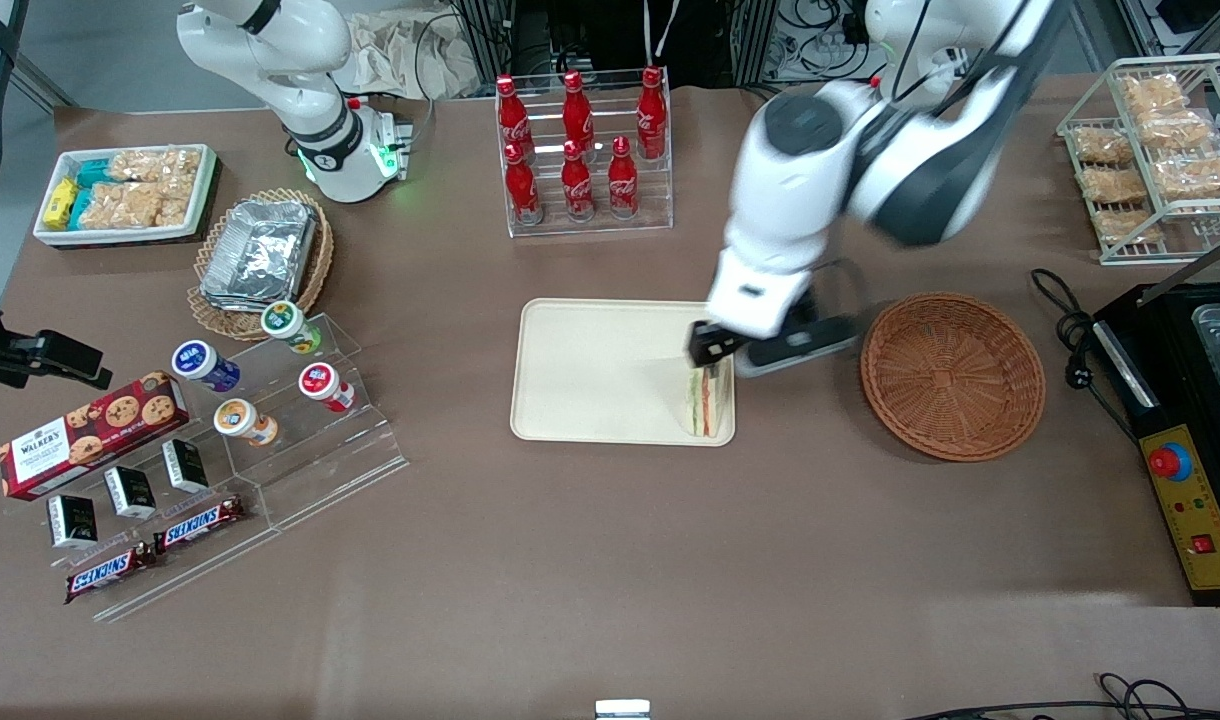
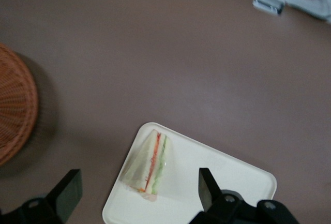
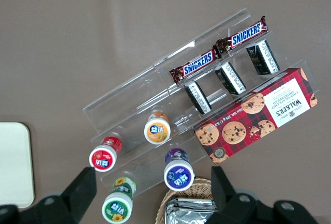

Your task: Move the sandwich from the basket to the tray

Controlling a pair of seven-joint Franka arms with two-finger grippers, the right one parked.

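The sandwich [image 1: 705, 402] [image 2: 150, 164], a white-bread wedge with orange-red and green layers, lies on the cream tray [image 1: 590, 370] [image 2: 232, 175], in the tray's corner nearest the front camera and the basket. My left gripper [image 1: 715, 350] [image 2: 138, 182] hangs well above the sandwich, open. Its black fingers [image 2: 70, 185] stand wide apart and do not touch the wedge. The round reddish-brown wicker basket [image 1: 952, 375] [image 2: 13, 110] sits beside the tray toward the working arm's end, with nothing in it.
A rack of red cola bottles [image 1: 582, 150] stands farther from the front camera than the tray. Toward the parked arm's end are a lighter basket of foil containers [image 1: 260, 255], a white snack bin [image 1: 125, 190] and an acrylic stand [image 1: 270, 400]. A black machine [image 1: 1190, 400] flanks the basket.
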